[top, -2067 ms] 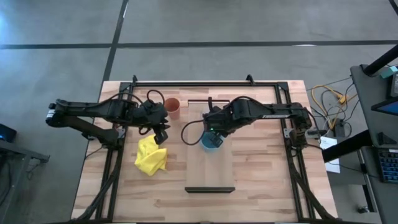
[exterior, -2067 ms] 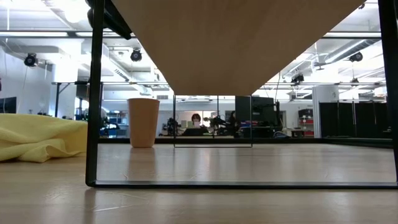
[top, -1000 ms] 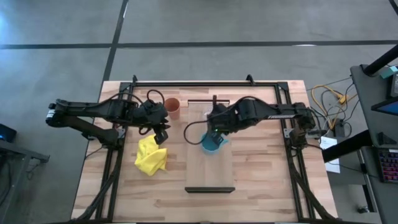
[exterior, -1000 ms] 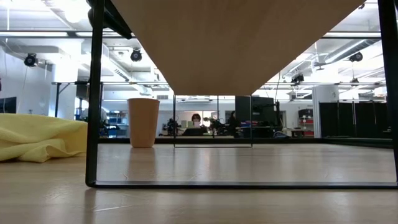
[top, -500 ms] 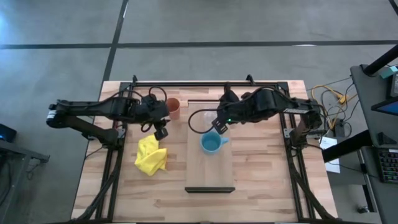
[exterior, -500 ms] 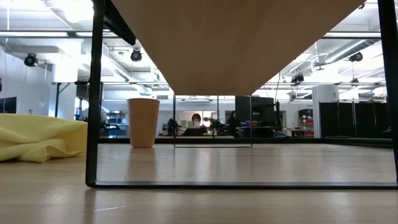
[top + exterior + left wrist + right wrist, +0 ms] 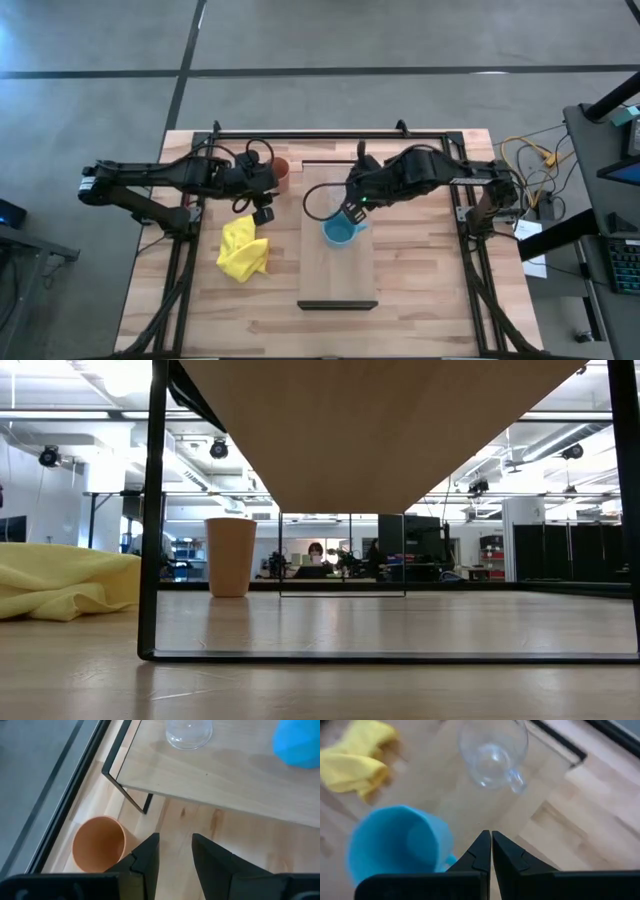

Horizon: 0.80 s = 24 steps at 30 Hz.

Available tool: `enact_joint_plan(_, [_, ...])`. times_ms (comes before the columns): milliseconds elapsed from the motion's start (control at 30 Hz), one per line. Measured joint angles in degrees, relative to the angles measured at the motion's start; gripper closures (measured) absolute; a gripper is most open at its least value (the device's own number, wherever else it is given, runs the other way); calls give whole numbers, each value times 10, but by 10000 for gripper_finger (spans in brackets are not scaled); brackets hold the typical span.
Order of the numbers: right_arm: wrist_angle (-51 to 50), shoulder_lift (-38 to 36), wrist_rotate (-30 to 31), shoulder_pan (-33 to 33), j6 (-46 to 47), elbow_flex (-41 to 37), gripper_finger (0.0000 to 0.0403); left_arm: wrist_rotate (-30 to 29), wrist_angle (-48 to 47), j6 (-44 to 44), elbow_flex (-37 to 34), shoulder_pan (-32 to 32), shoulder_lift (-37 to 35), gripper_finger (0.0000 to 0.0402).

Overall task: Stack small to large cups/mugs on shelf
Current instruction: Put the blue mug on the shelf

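The light-blue mug [image 7: 339, 232] stands upright on the pale wooden shelf [image 7: 338, 275]. It also shows in the right wrist view [image 7: 395, 845]. The clear glass mug [image 7: 319, 200] stands on the shelf's far end, and shows in the right wrist view [image 7: 492, 752] too. The orange-brown cup [image 7: 278, 170] stands on the tabletop to the left of the shelf. It also shows in the left wrist view [image 7: 98, 843] and the low view [image 7: 230, 556]. My right gripper [image 7: 487, 840] is shut and empty just above the shelf, beside the blue mug. My left gripper [image 7: 175, 852] is slightly open and empty, above the tabletop near the orange cup.
A crumpled yellow cloth [image 7: 243, 250] lies on the tabletop left of the shelf. The shelf stands on a black metal frame [image 7: 150, 510] above the slatted tabletop [image 7: 420, 290]. A black rail frame [image 7: 330, 133] runs along the table's far edge.
My right gripper has drawn up and toward the far edge, off the blue mug, which stays upright on the shelf. It has then come back a little toward the mug. My left gripper has shifted slightly toward the orange cup.
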Motion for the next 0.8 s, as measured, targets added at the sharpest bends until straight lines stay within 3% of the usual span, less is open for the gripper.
enact_joint_plan(300, [-1,1,-31,22,63,-77,394,0,2,0,0,0,-1,300])
enact_joint_plan(800, [26,1,-52,41,84,-101,394,-1,2,-1,-1,0,-1,300])
